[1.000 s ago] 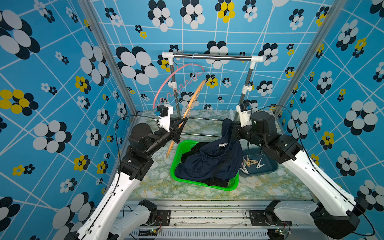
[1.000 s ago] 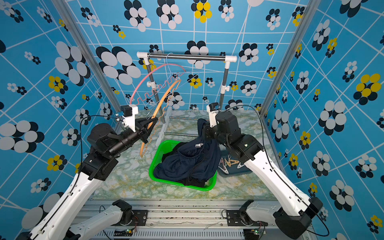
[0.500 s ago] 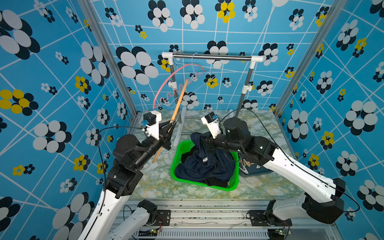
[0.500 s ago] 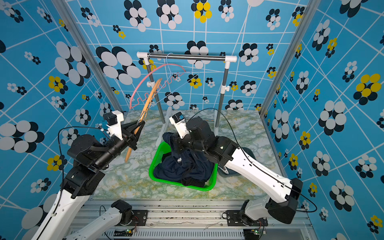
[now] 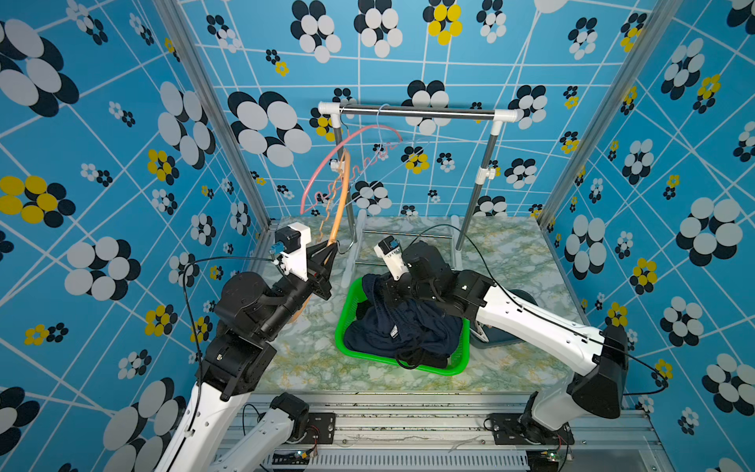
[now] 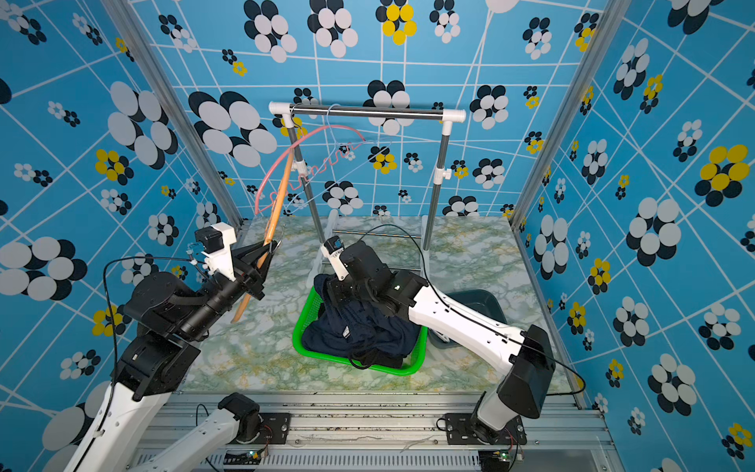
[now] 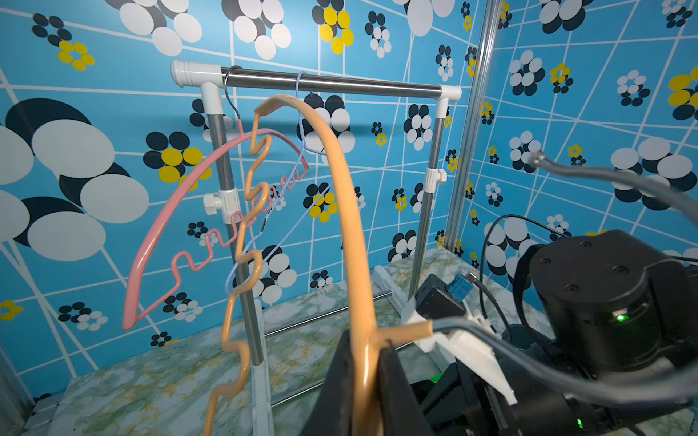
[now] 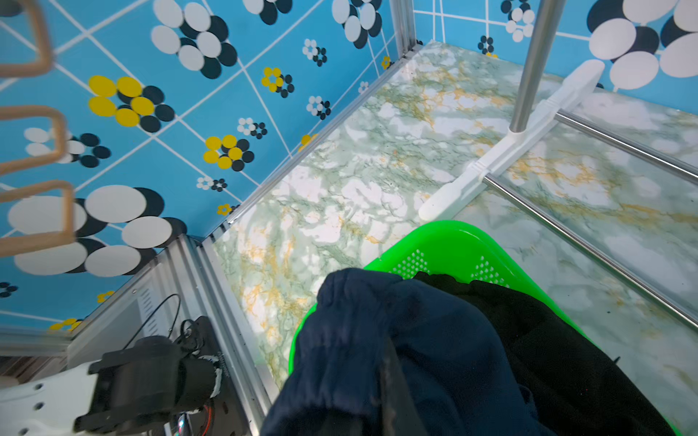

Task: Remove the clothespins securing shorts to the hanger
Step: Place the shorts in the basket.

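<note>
My left gripper [image 5: 331, 247] [image 7: 364, 347] is shut on the orange hanger [image 5: 341, 196] [image 7: 351, 211], which stands steeply tilted in front of the rack's left post and carries nothing. The navy shorts [image 5: 392, 323] [image 8: 377, 339] lie heaped in the green basket [image 5: 457, 367] [image 8: 453, 234], with one bunched edge lifted at the basket's far left corner. My right gripper [image 5: 382, 292] [image 8: 385, 362] is shut on that edge, its fingers buried in the cloth. Black shorts [image 8: 547, 339] lie under the navy pair. The clothespins are partly hidden.
At the back stands a rack with a steel bar [image 5: 416, 113]. A pink hanger [image 7: 139, 264] and a thin pale wire hanger [image 7: 302, 124] hang bare on it. A dark tray [image 5: 527, 298] sits right of the basket, mostly behind my right arm.
My right arm swung left and down, bringing the navy shorts over the basket's far left corner. My left arm drew back leftward with the orange hanger, now more upright.
</note>
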`<state>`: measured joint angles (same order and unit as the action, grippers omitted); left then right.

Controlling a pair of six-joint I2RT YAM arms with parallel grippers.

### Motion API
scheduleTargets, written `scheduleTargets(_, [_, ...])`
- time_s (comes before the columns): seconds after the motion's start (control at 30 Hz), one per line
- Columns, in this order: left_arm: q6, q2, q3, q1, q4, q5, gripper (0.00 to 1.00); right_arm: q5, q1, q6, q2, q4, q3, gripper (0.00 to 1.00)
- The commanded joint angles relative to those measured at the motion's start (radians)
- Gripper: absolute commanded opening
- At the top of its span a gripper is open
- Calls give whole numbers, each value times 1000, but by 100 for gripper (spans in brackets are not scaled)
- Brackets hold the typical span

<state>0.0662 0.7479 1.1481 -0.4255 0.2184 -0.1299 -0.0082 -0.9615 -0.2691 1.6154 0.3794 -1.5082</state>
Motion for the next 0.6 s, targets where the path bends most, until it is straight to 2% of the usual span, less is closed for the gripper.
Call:
scheduleTargets(0.0, [-5, -17, -13, 9, -30, 14, 0, 85, 6, -4, 70, -15, 23, 10])
scheduleTargets(0.27, [9, -12, -27, 8, -30, 8, 0, 84, 39, -68, 214, -62, 63, 17])
scheduleTargets(0.57, [20, 17, -31, 8, -36, -14, 0, 100, 78, -93, 374, -80, 80, 19])
